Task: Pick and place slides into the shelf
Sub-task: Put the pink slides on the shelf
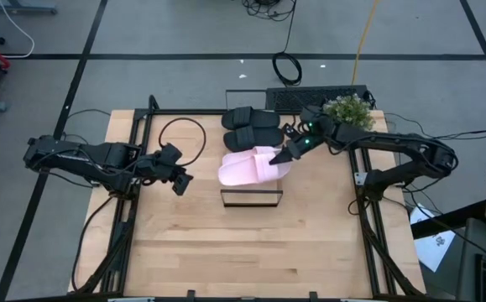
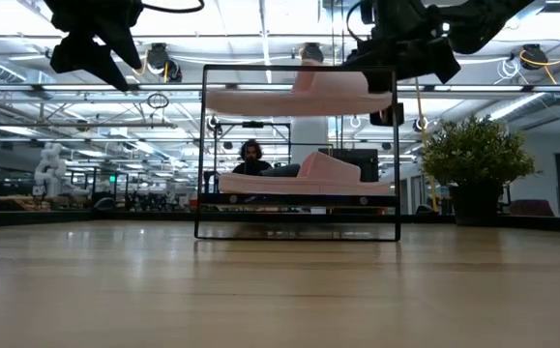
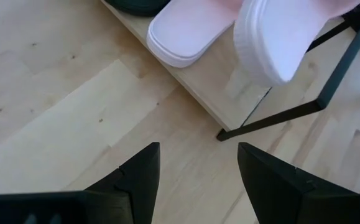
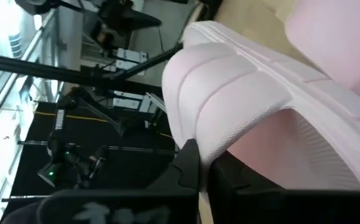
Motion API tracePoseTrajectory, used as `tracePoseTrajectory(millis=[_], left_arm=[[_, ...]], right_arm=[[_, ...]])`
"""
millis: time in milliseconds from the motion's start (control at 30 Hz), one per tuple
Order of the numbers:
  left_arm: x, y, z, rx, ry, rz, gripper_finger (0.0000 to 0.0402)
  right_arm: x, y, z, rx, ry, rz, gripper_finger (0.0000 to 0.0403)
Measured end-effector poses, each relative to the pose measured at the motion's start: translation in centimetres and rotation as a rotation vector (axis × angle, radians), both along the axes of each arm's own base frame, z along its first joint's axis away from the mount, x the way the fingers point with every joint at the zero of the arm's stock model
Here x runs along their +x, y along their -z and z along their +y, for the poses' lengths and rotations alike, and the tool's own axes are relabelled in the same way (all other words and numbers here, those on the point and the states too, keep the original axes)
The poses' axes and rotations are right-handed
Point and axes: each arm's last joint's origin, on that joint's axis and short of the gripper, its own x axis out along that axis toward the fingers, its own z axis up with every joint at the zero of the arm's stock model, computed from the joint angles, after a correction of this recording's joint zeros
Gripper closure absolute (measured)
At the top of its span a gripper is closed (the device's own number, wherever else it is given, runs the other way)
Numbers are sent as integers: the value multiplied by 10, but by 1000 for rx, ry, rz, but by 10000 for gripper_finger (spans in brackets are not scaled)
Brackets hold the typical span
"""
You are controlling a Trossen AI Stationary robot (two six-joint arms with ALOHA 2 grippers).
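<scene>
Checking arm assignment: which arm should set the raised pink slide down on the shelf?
Right. The right gripper is shut on the raised pink slide, holding it above the shelf, where the other pink slide lies. The left gripper hangs open and empty, off to the shelf's side.

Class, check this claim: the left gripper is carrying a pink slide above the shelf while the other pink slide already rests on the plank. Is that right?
Not quite. It is the right gripper that holds the raised pink slide, as the high view shows; the left gripper waits open off to the side. The rest stands: the other pink slide lies on the shelf.
</scene>
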Motion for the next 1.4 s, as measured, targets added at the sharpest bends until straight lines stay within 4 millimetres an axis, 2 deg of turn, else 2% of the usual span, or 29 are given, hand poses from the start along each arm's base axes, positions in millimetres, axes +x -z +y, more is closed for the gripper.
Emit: tracePoseTrajectory(millis=[233, 467, 833, 1400], left_arm=[[0, 0, 1, 20, -11, -1, 192], [0, 0, 1, 37, -21, -3, 192], [0, 0, 1, 58, -6, 2, 192], [0, 0, 1, 76, 14, 7, 192]], right_arm=[[0, 4, 3, 58, 17, 68, 403], [5, 7, 18, 93, 47, 134, 403], [6, 27, 35, 123, 183, 248, 403], [12, 23, 46, 144, 267, 232, 403]])
